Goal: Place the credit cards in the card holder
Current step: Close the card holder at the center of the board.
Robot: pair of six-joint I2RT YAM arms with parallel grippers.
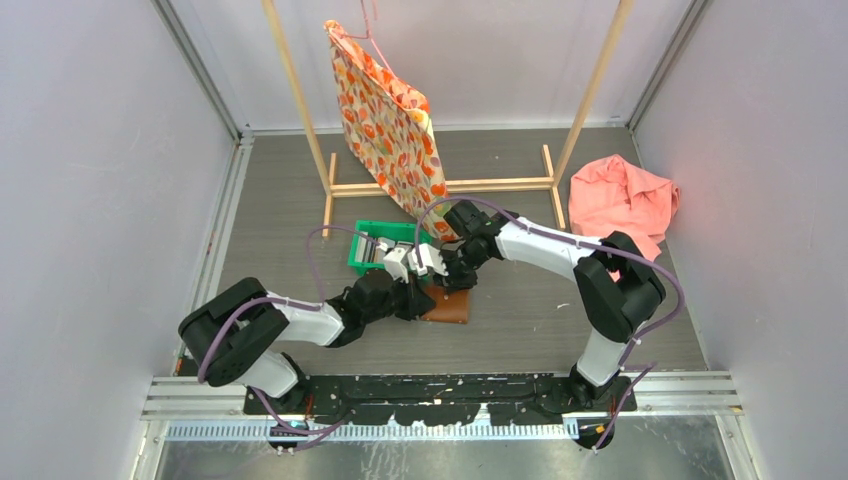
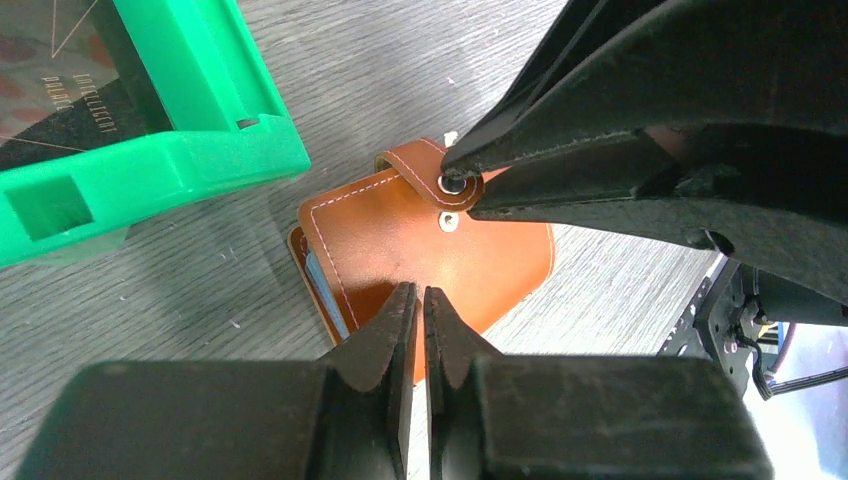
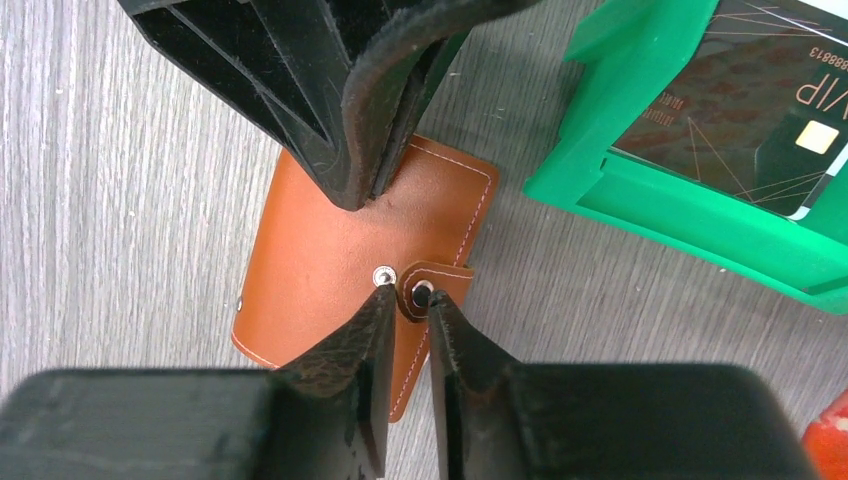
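The card holder [image 1: 447,305] [image 2: 400,240] [image 3: 320,240], brown leather, lies folded shut on the table. A light blue card edge [image 2: 318,280] shows inside it. My left gripper [image 1: 428,297] [image 2: 421,292] [image 3: 375,195] is shut, with its tips resting on the holder's cover. My right gripper [image 1: 452,285] [image 3: 410,298] [image 2: 455,185] comes from the opposite side. Its jaws pinch the holder's snap strap [image 3: 432,285]. A dark credit card [image 3: 760,110] [image 2: 70,90] with a chip lies in the green bin [image 1: 380,245] beside the holder.
The green bin's wall [image 2: 160,170] [image 3: 690,210] is close to both grippers. A patterned orange bag [image 1: 390,130] hangs from a wooden rack [image 1: 440,186] behind. A pink cloth [image 1: 620,200] lies at the back right.
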